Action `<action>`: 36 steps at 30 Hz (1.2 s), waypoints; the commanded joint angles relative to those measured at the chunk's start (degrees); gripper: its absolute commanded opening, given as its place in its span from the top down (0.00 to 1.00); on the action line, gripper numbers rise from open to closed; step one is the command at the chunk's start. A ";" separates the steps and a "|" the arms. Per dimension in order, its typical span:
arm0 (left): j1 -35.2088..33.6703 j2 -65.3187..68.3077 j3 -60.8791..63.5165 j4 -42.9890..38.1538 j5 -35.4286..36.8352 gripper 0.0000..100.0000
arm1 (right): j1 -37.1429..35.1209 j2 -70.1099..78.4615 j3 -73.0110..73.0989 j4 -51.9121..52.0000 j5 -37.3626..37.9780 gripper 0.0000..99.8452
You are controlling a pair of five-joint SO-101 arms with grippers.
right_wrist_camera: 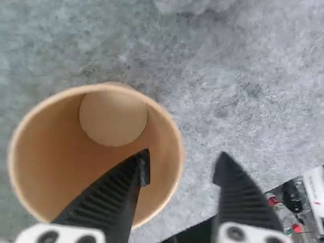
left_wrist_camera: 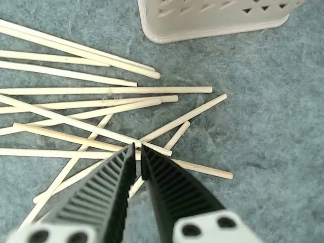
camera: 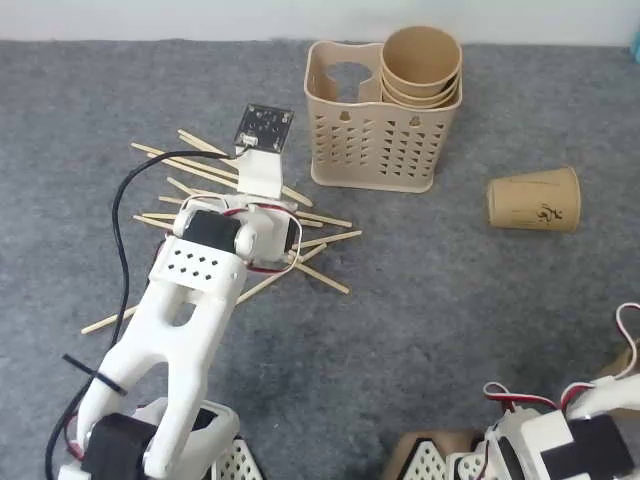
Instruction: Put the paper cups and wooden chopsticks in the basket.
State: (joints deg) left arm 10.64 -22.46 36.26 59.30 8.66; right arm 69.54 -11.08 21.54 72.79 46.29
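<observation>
Pointing at chopsticks (left_wrist_camera: 106, 90) — closed left pincer (left_wrist_camera: 137, 148); open right pincer (right_wrist_camera: 183, 154) astride cup (right_wrist_camera: 45, 177) rim

One basket (camera: 370, 150), six cups (camera: 533, 200), about twelve chopsticks (left_wrist_camera: 106, 90)

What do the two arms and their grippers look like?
The left arm and right arm are white plastic with black motor blocks and thin red and white wires. The left one has rows of small round holes and a black cable looping beside it. The left gripper and right gripper have black, ribbed, tapering fingers on white bases.
</observation>
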 commanded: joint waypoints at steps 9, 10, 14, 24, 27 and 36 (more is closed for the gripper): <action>-0.35 -2.55 -0.22 -1.58 -0.62 0.98 | -3.91 -3.47 -0.88 -2.15 -3.43 0.99; -0.35 -2.55 -0.22 -1.58 -0.62 0.98 | -4.53 -3.82 -1.85 -1.63 -4.66 0.99; -0.44 -2.55 -0.22 -1.58 -0.70 0.98 | -7.87 -5.32 -8.18 4.70 -6.24 0.99; -5.01 -2.55 -0.57 -3.60 -0.35 0.98 | -26.15 -5.67 -31.82 18.86 -18.55 0.99; -5.01 -2.55 -0.48 -3.78 -0.35 0.98 | -33.98 -5.67 -39.21 20.53 -23.47 0.99; -10.11 -2.55 1.45 -10.73 -0.35 0.98 | -51.30 2.42 -58.11 14.29 -40.44 0.99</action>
State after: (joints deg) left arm 3.08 -22.46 38.29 51.30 8.66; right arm 22.07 -11.96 -28.48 90.11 10.77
